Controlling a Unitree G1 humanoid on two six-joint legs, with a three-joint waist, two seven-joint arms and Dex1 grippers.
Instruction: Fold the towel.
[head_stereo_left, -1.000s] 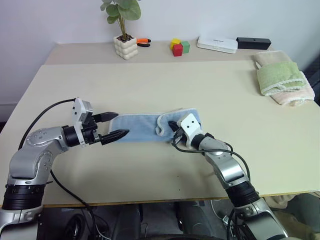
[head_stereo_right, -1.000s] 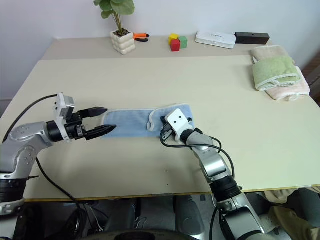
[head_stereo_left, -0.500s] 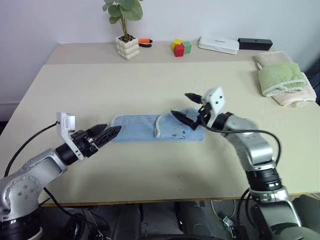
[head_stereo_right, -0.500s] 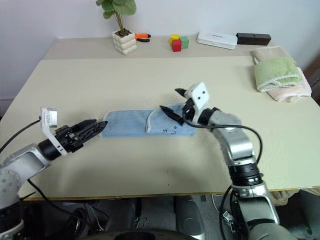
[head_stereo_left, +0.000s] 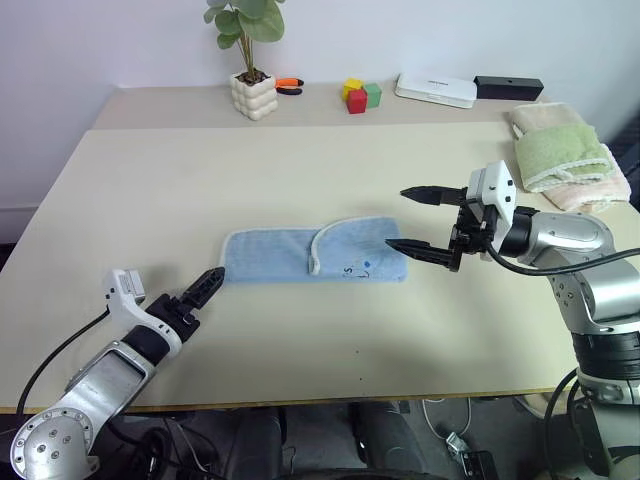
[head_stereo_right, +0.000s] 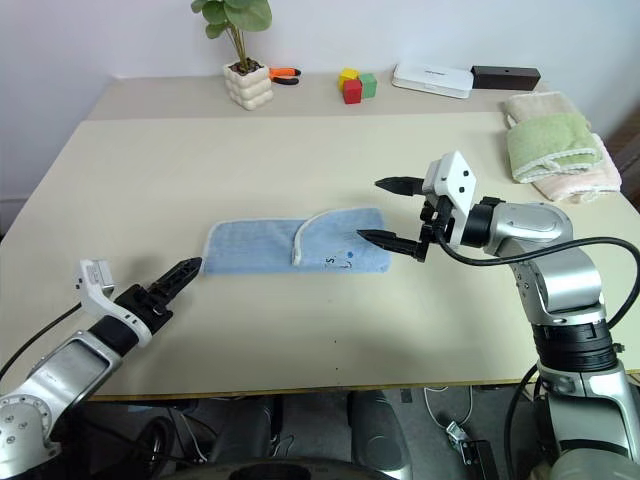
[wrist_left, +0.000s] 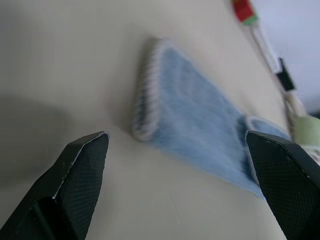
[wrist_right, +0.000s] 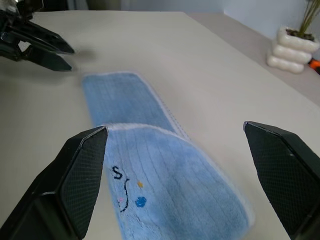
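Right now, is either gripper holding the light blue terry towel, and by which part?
Nothing is held. Both the left gripper and right gripper are open and clear of the light blue terry towel.

soft ribbed terry on the blue towel (head_stereo_left: 312, 256), whitish stitched edge. matt, smooth beige table (head_stereo_left: 300, 160). fingers (wrist_right: 80, 180) of the right gripper (head_stereo_left: 420, 220) are matt black with a fine woven texture; arm shells behind look like brushed silver metal.

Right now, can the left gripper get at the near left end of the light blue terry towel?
Probably yes. The left gripper, open, sits just off the left end of the light blue terry towel, with bare table between them. The right gripper, also open, is off the far end.
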